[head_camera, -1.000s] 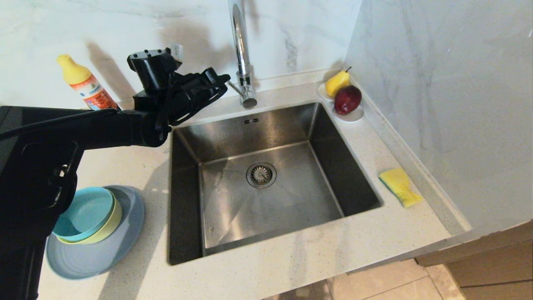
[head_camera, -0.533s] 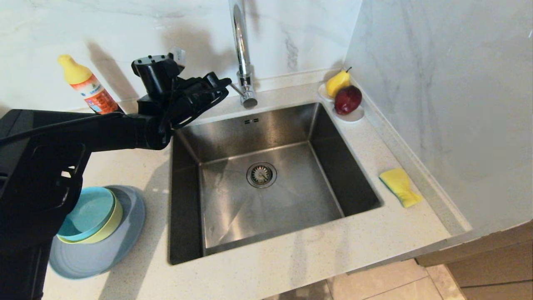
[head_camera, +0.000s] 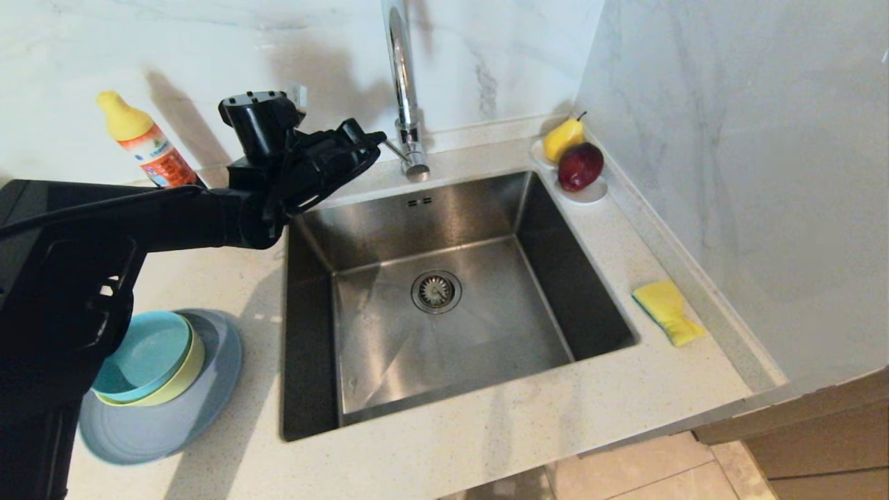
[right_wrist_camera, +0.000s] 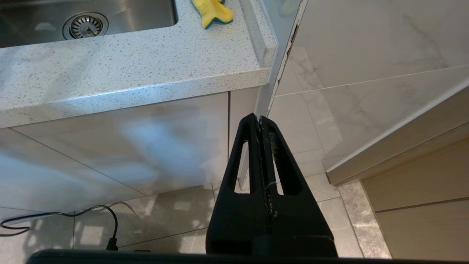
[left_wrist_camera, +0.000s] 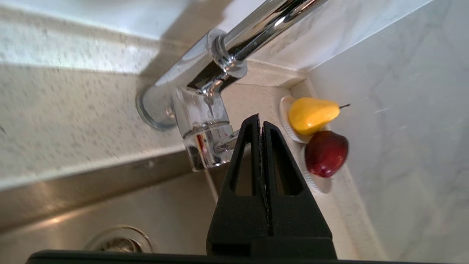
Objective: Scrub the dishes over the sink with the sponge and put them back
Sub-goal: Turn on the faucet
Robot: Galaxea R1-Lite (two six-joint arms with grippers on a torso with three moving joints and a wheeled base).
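My left gripper (head_camera: pixel 379 137) is shut and empty, held above the sink's back left corner. Its tips (left_wrist_camera: pixel 260 119) sit right beside the side lever (left_wrist_camera: pixel 224 144) of the chrome tap (head_camera: pixel 405 104); I cannot tell if they touch. The dishes are stacked on the counter left of the sink (head_camera: pixel 437 292): a teal bowl (head_camera: pixel 142 354) inside a yellow-green bowl (head_camera: pixel 189 371) on a grey-blue plate (head_camera: pixel 212 396). The yellow sponge (head_camera: pixel 667 310) lies on the counter right of the sink, also in the right wrist view (right_wrist_camera: pixel 212 11). My right gripper (right_wrist_camera: pixel 259 118) hangs shut in front of and above the counter's front edge.
A white dish with a yellow pear (head_camera: pixel 562 137) and a red apple (head_camera: pixel 580 167) sits at the back right corner. A yellow-capped detergent bottle (head_camera: pixel 142 142) stands at the back left. A marble wall (head_camera: pixel 729 173) rises along the right side. A cable (right_wrist_camera: pixel 73 212) lies on the floor.
My left hand has shifted very slightly toward the tap and stays shut. Dishes, sponge and right arm are as before.
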